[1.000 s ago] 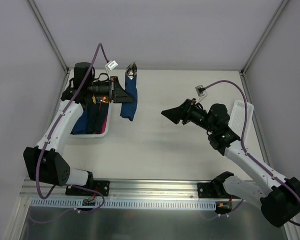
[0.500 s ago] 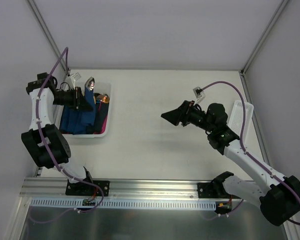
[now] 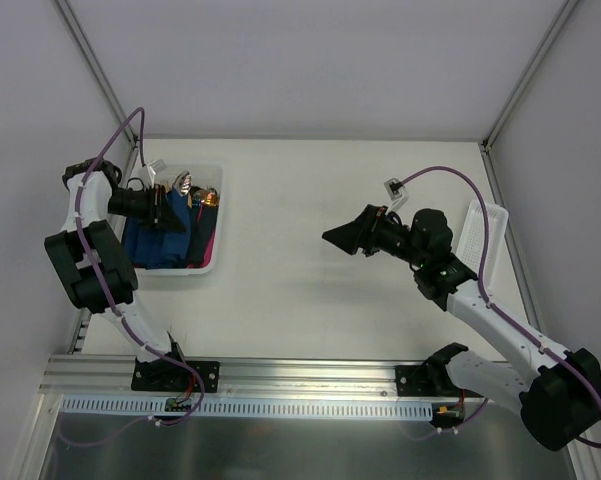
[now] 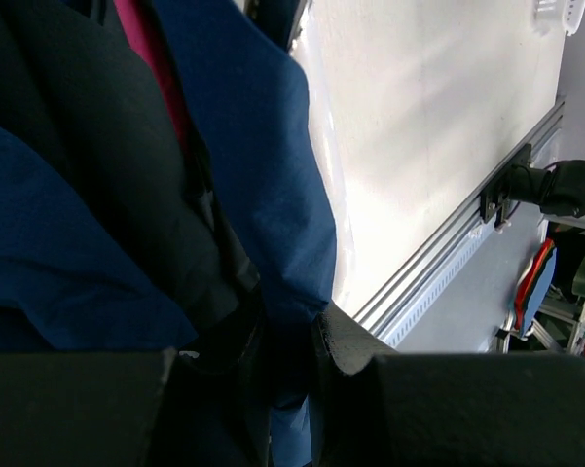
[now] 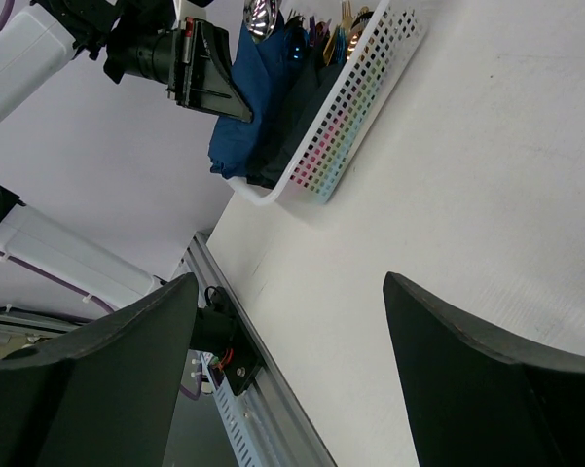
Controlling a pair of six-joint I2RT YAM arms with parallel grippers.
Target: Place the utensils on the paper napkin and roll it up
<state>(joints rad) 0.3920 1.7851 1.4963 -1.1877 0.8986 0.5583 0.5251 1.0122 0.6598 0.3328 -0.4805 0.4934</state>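
Observation:
The paper napkin (image 3: pixel 179 208), dark blue and rolled into a narrow bundle, sits over the white basket (image 3: pixel 206 267) at the far left. The silver heads of the utensils (image 3: pixel 183 182) stick out of its far end. My left gripper (image 3: pixel 170 207) is shut on the roll; in the left wrist view its fingers (image 4: pixel 350 355) pinch blue paper (image 4: pixel 282 195). My right gripper (image 3: pixel 337 236) hangs open over the bare table middle, nothing between its fingers (image 5: pixel 467 341). The right wrist view shows the roll (image 5: pixel 258 68) and a silver spoon head (image 5: pixel 260 14) above the basket (image 5: pixel 355 92).
The basket also holds other dark blue bundles (image 3: pixel 145 245), black ones with copper-gold cutlery heads (image 3: pixel 209 197) and a pink one (image 3: pixel 209 240). A white perforated tray (image 3: pixel 477 235) lies at the right edge. A metal rail (image 3: pixel 310 372) runs along the near edge.
My left arm has swung the rolled napkin from the back middle of the table leftwards to over the basket and lowered it among the bundles. The right arm has barely moved.

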